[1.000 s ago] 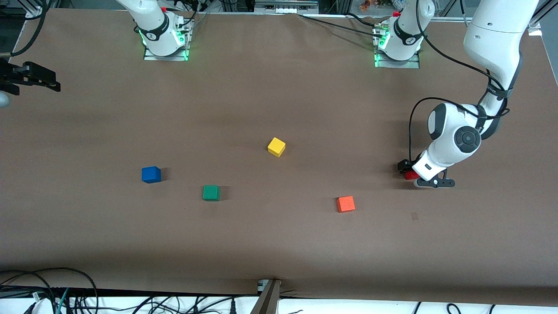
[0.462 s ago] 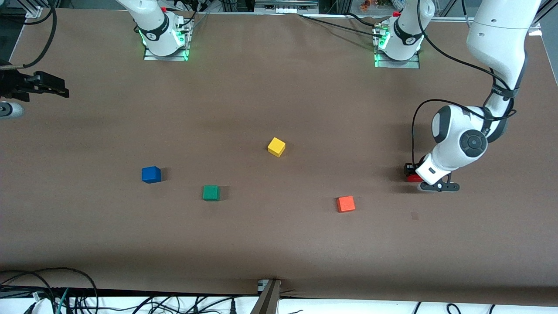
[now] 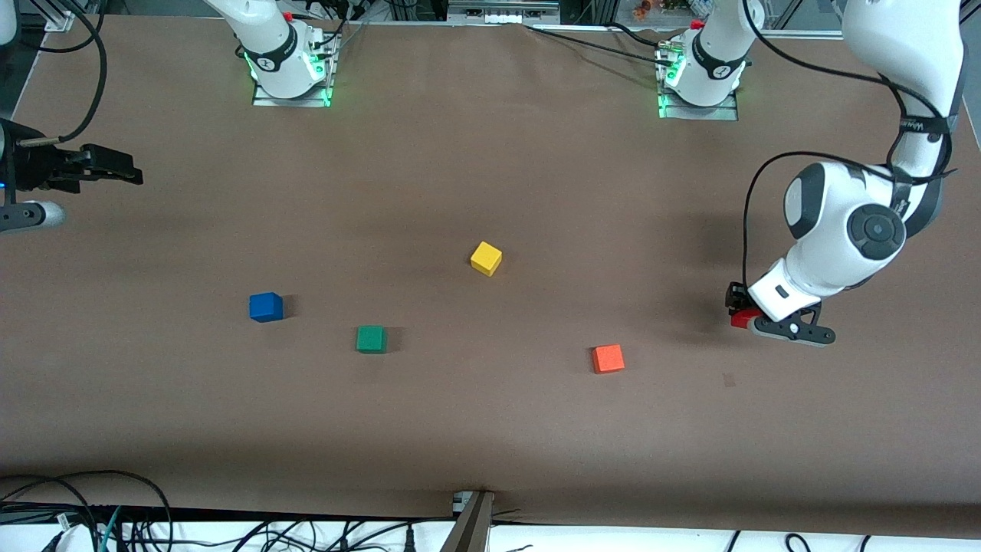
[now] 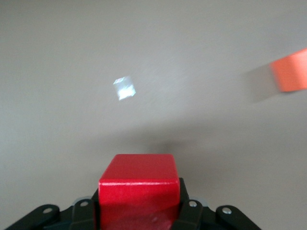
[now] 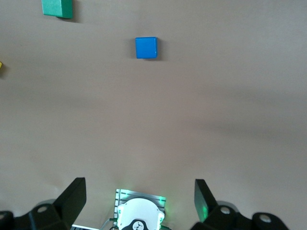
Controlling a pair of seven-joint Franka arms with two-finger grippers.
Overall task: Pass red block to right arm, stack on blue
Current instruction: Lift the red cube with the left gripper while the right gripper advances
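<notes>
Front view: the left gripper (image 3: 755, 316) is clamping the red block (image 3: 740, 320) well above the surface (image 3: 490, 429) at the left arm's end, while the right gripper (image 3: 115, 170) is hanging over the right arm's end. The blue block (image 3: 266, 307) is sitting on the surface beside the green block (image 3: 371, 339).

Left wrist view: the red block (image 4: 139, 184) is sitting gripped between the left gripper's fingers (image 4: 188, 213), with the orange block (image 4: 290, 71) lying apart.

Right wrist view: the right gripper (image 5: 140, 196) is standing wide open, holding nothing, with the blue block (image 5: 146, 48) lying on the surface.
</notes>
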